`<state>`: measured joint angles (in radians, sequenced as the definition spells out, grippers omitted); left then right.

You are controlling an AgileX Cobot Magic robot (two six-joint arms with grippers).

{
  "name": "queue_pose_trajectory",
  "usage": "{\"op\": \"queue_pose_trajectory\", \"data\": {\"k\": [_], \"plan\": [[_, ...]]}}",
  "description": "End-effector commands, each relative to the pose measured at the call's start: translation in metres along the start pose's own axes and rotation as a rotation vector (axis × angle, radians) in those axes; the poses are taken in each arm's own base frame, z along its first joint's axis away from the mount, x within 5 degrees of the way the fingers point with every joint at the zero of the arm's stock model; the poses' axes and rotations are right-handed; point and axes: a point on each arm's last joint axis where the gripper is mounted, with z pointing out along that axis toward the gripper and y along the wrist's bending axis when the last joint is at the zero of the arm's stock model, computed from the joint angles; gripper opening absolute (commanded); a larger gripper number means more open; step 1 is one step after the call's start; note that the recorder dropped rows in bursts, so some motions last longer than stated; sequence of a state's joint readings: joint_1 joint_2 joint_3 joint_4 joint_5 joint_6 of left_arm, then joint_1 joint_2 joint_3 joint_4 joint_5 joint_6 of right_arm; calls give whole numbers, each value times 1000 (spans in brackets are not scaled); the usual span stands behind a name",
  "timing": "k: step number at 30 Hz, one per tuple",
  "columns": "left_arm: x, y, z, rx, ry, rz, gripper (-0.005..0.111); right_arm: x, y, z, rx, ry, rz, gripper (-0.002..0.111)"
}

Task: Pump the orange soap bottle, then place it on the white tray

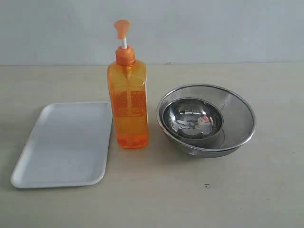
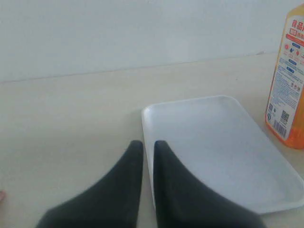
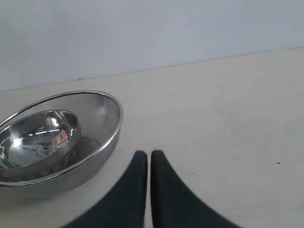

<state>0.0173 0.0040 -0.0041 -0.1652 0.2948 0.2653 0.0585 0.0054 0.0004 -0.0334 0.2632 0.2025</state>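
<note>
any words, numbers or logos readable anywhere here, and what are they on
Nothing reads clearly enough to quote.
White label on the tall translucent orange soap bottle: red headline characters, small print and a QR code, all too blurred.
Flat white tray, round steel bowls: no text.

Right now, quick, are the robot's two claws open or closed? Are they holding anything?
Left gripper: closed, holding nothing.
Right gripper: closed, holding nothing.

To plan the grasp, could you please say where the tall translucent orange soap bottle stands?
Exterior view: the orange soap bottle stands upright near centre, between the flat white tray (left) and nested steel bowls (right).
</note>
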Motion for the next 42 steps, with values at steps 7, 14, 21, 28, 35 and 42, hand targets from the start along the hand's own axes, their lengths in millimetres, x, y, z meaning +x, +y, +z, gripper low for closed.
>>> {"op": "queue_pose_trajectory", "data": {"k": [7, 14, 21, 28, 35, 42], "plan": [[1, 0, 0, -3, 1, -1, 7, -3, 1, 0, -8, -31, -1, 0], [1, 0, 0, -3, 1, -1, 7, -3, 1, 0, -8, -31, -1, 0], [1, 0, 0, -3, 1, -1, 7, -3, 1, 0, -8, -31, -1, 0], [1, 0, 0, -3, 1, -1, 7, -3, 1, 0, -8, -31, -1, 0], [1, 0, 0, -4, 2, 3, 7, -3, 1, 0, -8, -31, -1, 0], [-8, 1, 0, -9, -100, -86, 7, -3, 1, 0, -8, -31, -1, 0]]}}
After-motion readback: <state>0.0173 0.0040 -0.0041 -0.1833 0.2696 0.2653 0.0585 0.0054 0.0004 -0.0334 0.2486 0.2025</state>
